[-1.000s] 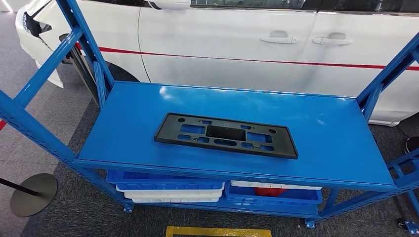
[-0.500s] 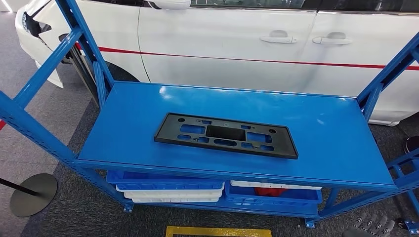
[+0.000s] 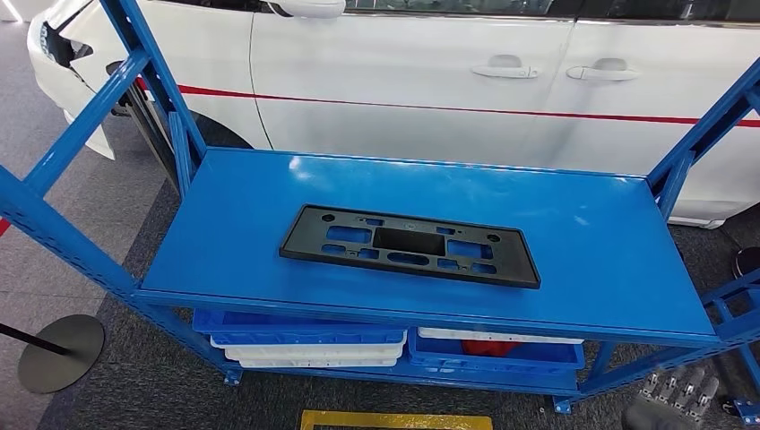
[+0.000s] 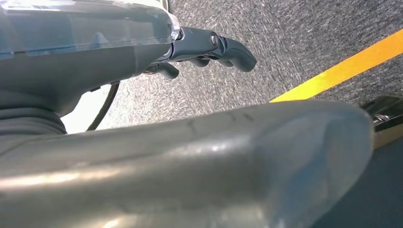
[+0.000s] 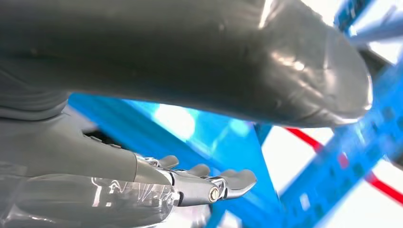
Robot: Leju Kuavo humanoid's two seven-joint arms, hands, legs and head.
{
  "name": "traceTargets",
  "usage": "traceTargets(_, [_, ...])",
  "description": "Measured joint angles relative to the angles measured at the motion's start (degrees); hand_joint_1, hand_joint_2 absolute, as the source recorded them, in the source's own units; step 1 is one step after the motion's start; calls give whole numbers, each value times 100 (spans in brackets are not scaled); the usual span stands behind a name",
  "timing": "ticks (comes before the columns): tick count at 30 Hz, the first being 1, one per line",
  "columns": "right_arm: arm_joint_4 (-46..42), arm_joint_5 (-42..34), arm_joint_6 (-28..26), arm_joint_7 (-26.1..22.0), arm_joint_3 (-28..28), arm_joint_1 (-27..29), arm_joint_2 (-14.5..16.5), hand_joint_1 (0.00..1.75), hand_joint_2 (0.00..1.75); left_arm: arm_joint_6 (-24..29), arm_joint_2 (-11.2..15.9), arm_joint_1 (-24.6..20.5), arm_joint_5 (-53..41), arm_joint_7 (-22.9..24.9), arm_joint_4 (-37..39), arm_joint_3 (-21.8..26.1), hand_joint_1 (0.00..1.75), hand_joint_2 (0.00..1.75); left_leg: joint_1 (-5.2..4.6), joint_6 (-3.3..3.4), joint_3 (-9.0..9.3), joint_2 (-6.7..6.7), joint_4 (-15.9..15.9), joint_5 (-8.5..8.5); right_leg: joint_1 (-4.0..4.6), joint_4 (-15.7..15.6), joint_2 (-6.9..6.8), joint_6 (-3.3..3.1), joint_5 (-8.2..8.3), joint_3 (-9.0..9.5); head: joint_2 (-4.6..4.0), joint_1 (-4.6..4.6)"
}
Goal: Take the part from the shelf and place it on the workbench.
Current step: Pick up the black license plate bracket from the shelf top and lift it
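One black part (image 3: 410, 245) flat on shelf (image 3: 609, 269), right hand (image 3: 677, 394) apparently empty.

The right hand (image 3: 674, 399) sits at the lower edge of the head view, its wrist and arm cut off by the frame. In the right wrist view the blue shelf frame (image 5: 328, 161) is blurred behind the thick thumb (image 5: 247, 61), which hides much of the scene. On the lower shelf level, a red object (image 3: 488, 346) lies inside a blue bin (image 3: 497, 356), mostly hidden under the top board; what it is cannot be told. The white car (image 3: 430, 72) is cut off at the top edge.
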Motion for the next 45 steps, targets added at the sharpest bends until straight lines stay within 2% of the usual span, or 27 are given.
traceTargets(8, [-584, -5, 253, 133, 727, 74, 122, 0, 0, -12, -1, -8, 20, -31, 0, -36, 0, 0, 0, 0, 2, 1, 0, 2, 0, 2, 1, 0, 1, 0, 0, 0])
traceTargets(13, [-916, 144, 40, -86, 1365, 83, 103, 0, 0, -39, -1, -13, 54, -29, 0, -81, 0, 0, 0, 1, 1, 5, 0, 2, 0, 2, 1, 0, 0, -1, 0, 0])
traceTargets(18, [-1075, 619, -218, -335, 2025, 8, -51, 0, 0, -60, -2, -23, 67, 2, 0, -142, 0, 0, 0, 0, 2, 8, 0, 2, 0, 2, 3, 0, 0, -1, 0, 0])
traceTargets(23, [-1126, 808, -294, -445, 2407, -71, -156, 0, 0, -64, -2, -24, 73, 4, 0, -148, 0, 0, 0, 0, 1, 8, 0, 3, 0, 2, 0, 0, 0, 0, 0, 0])
traceTargets(25, [-1152, 1076, -380, -597, 2509, -76, -194, 0, 87, -64, -2, -25, 68, 4, 0, -157, 0, 0, 0, 0, -1, 8, 0, 3, 0, 3, 1, 0, 0, -1, 0, 0])
traceTargets(27, [-1232, 1675, -648, -884, 2679, -91, -237, 0, 175, -67, -2, -34, 57, 0, 0, -179, 0, 0, 0, 0, -2, 8, 0, 3, 0, 3, 2, 0, 0, -2, 0, 0])
traceTargets(30, [-1437, 2858, -1244, -1345, 3074, -141, -298, 0, 175, -80, -2, -74, 40, -13, 0, -221, 0, 0, 0, -1, -1, 9, 0, 4, 0, 3, 2, 0, 0, -3, 0, 0])
traceTargets(34, [-1617, 3930, -1812, -1703, 3519, -202, -372, 0, 175, -89, -2, -117, 42, -27, 0, -274, 0, 0, 0, -3, -1, 8, 0, 6, 0, 5, 1, 0, 1, -1, 0, 0])
traceTargets(37, [-1646, 5260, -2548, -2047, 3991, -304, -475, 0, 175, -100, -3, -135, 61, -39, 0, -283, 0, 0, 0, -3, -2, 11, 0, 6, 0, 8, 7, -1, 2, -4, 0, 0])
traceTargets(41, [-1576, 6608, -3534, -2163, 4796, -544, -643, 0, 175, -138, -19, -185, 51, -46, 0, -311, 0, 0, 0, -4, 0, 10, 0, 11, 0, 9, 3, -1, 2, -4, 0, -1])
traceTargets(45, [-1477, 7246, -4333, -2167, 5439, -704, -804, 0, 175, -163, -28, -206, 28, -46, 0, -373, 0, 0, 0, -5, -3, 9, 0, 14, 0, 9, 1, -1, 2, -5, 0, 0])
